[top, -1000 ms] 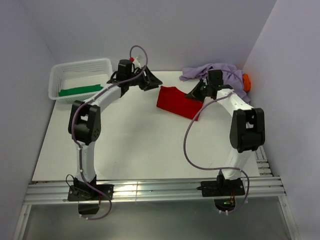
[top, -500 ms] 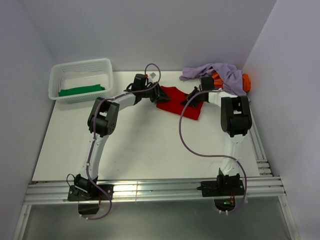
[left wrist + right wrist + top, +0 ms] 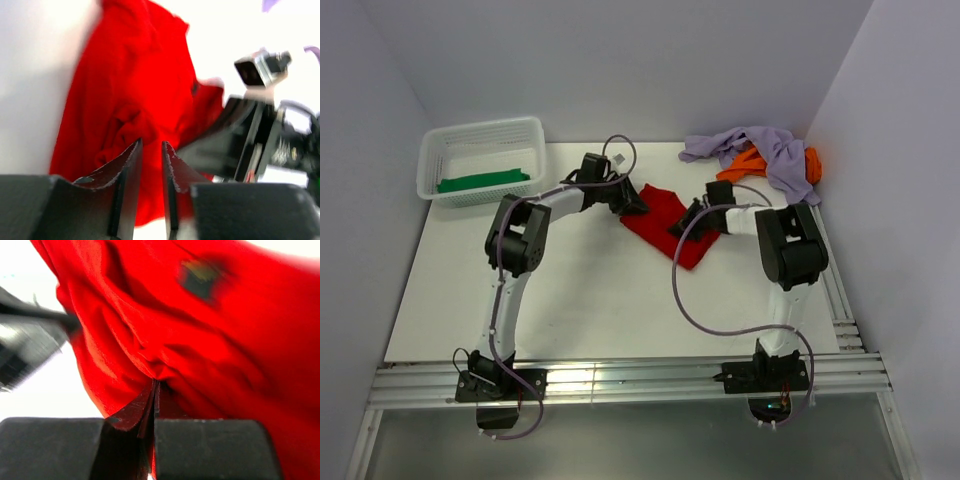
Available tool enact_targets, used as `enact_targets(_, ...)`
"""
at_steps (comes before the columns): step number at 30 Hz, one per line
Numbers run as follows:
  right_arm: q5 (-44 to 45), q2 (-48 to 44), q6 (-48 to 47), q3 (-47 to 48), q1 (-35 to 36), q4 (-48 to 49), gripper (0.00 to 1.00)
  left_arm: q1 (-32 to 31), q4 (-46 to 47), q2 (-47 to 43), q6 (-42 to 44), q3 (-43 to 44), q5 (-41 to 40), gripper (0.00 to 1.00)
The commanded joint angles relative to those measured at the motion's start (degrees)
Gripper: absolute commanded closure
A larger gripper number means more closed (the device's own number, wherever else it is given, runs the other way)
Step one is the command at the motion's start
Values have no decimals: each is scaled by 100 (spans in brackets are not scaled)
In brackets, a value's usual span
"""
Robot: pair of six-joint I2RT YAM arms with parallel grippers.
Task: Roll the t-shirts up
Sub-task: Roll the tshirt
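At the centre of the overhead frame, on the white worktop (image 3: 570, 290), the red t-shirt (image 3: 658, 222) lies crumpled and slanted, and you hold it with your right gripper only. Your left gripper (image 3: 634, 205) is at its upper-left edge, jaws drawn almost together with only a red sliver between them, pinching nothing. Your right gripper (image 3: 680, 226) is at its right edge, jaws pressed flat on a gathered pleat.

This looks like the spreading stage, with no roll begun. Once both hold the cloth, draw the two grippers apart evenly so the cloth lies taut and flat on the worktop. Keep both low, and work out the bunching near each pinch first, because a roll begun on wrinkles will likely come out lopsided.

Count what you have:
- One worktop.
- One white lattice basket (image 3: 480, 125), in the upper left.
- Four t-shirts: the lavender t-shirt (image 3: 765, 148) heaped in the upper right, the red one, the green t-shirt (image 3: 480, 181) inside the basket, and the orange t-shirt (image 3: 809, 165) peeking from under the lavender.
- Two grippers.
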Motion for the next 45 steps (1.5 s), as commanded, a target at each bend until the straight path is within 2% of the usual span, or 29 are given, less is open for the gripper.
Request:
enact_targets(1,104,-545,325,-645,1090,-350,100,72,-832,-1009,849,-771,-426,73)
enact_targets(6,1132,-1451,1265,-954,2410,-1307,100,90,-938,-2136,1097,-2082,-655,73)
enact_targets(8,1580,-1821,1477,-1016,2903,-1500,98,98,-991,-2567,1193,-2330,-647,73)
enact_targets(12,1784,-2059,1504,-1174,3063,-1625,100,116,-1113,-3174,1246,-2656,-777,72)
enact_targets(17,2467,-2699,1863,-1666,3352,-1493,100,431,-1781,-3815,1220,-2314,-857,71)
enact_targets(19,2400,-3006,1873,-2033,3388,-880,99,529,-2245,-4200,1264,-2208,-1041,69)
enact_targets(20,2364,-3078,1612,-2027,3388,-782,95,573,-2422,-4342,1273,-2208,-1155,68)
enact_targets(22,2416,-3122,1041,-1537,3432,-1042,86,687,-2773,-4797,1264,-2409,-1261,67)
enact_targets(23,2547,-3079,420,-1248,3476,-1384,84,800,-2828,-4975,1220,-2566,-1270,67)
enact_targets(24,2670,-3026,92,-958,3554,-1909,83,871,-2854,-5159,1150,-2977,-1236,66)
enact_targets(27,2786,-2824,-823,-17,3879,-2475,74,1240,-2732,-5915,896,-3917,-989,65)
enact_targets(29,2838,-2727,-1184,187,4152,-2634,61,1529,-2731,-6390,851,-4315,-824,63)
enact_targets(30,2899,-2631,-1264,423,4257,-2844,51,1635,-2740,-6513,816,-4639,-770,63)
enact_targets(32,3136,-2482,-1422,705,4599,-3108,43,1933,-2758,-6821,763,-4913,-604,62)
enact_targets(33,3181,-2298,-1475,1002,4732,-3362,33,2057,-2740,-6892,719,-5115,-507,62)
enact_targets(34,3555,-2209,-1537,1171,4855,-3512,26,2180,-2749,-7005,710,-5169,-427,61)
enact_targets(38,4207,-1577,-1625,2023,5636,-4260,24,3075,-2933,-7059,824,-5118,-32,59)
enact_targets(41,4629,-1067,-1730,2568,5962,-4735,23,3201,-3153,-6998,921,-4801,-242,57)
enact_targets(45,5191,-268,-1792,3271,6323,-5515,20,3297,-2829,-7068,606,-5028,-67,49)
